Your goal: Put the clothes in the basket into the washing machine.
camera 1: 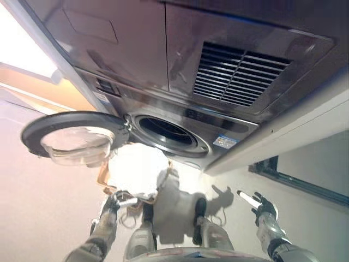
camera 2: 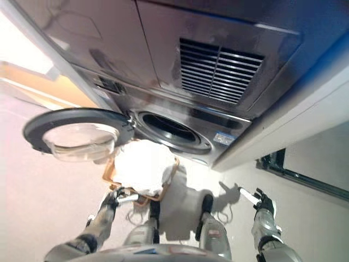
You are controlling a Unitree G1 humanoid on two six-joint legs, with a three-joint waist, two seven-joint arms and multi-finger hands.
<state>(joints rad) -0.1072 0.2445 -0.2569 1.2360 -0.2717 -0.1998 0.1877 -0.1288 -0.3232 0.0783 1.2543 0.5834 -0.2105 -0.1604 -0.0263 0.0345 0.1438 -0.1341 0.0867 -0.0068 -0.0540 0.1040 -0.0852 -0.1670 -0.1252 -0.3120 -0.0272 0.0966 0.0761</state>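
Door (camera 1: 73, 136) swung fully open to the left, glass bowl facing out; drum (camera 1: 166, 131) open and dark, nothing visible inside.

Left hand (camera 1: 112, 204) low at the near left rim of the basket (camera 2: 109, 169). Fingers are spread open at the rim, though the hand is small and dim here — it holds neither the rim nor cloth.

Clothes (camera 1: 136, 169) heaped white in the basket on the floor, just below the drum and beside the door. Judged soft, light and limp; they will sag and trail when lifted. Best hold is a bunched pinch at the top of the heap, not a loose edge that could snag on the rim.

How many pieces is unclear — the heap is washed out, folds unreadable. Basket's far side hidden under cloth.

Right hand (camera 1: 256, 204) well apart at right, holding nothing, fingers spread apart.
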